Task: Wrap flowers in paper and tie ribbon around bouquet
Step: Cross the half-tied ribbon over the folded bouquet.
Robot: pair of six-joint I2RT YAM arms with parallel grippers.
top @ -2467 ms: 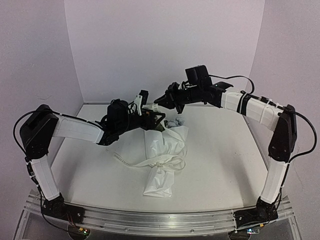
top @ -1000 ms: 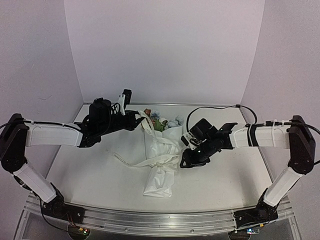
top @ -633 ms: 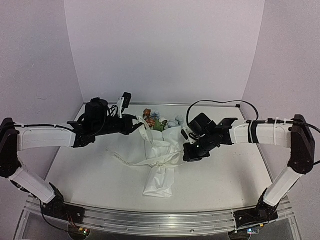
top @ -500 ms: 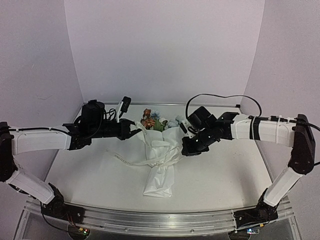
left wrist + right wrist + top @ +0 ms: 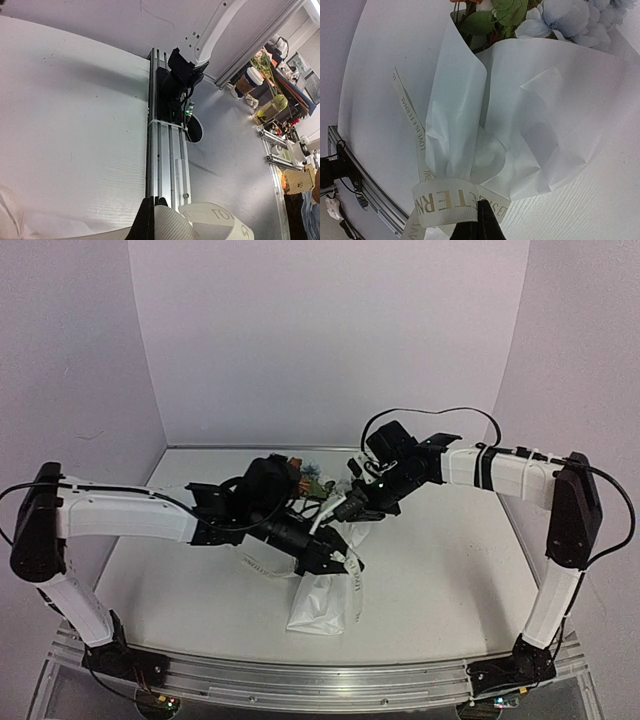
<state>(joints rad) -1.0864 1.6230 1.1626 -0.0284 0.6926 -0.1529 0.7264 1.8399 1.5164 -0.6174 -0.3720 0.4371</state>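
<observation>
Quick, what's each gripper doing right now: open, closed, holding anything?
Left gripper: closed, pinching the ribbon.
Right gripper: closed, also pinching the ribbon.

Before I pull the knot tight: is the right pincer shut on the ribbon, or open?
Shut on the ribbon. In the right wrist view the right pincer has its fingertips together, with the lettered band pinched between them.

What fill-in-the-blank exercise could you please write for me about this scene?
1. The right claw is shut on the lettered ____.
2. The flowers stick out of white ____.
3. In the top view, the ____ arm lies across the bouquet.
4. The left claw is ____, not open.

Missing words: ribbon; paper; left; shut.
</observation>
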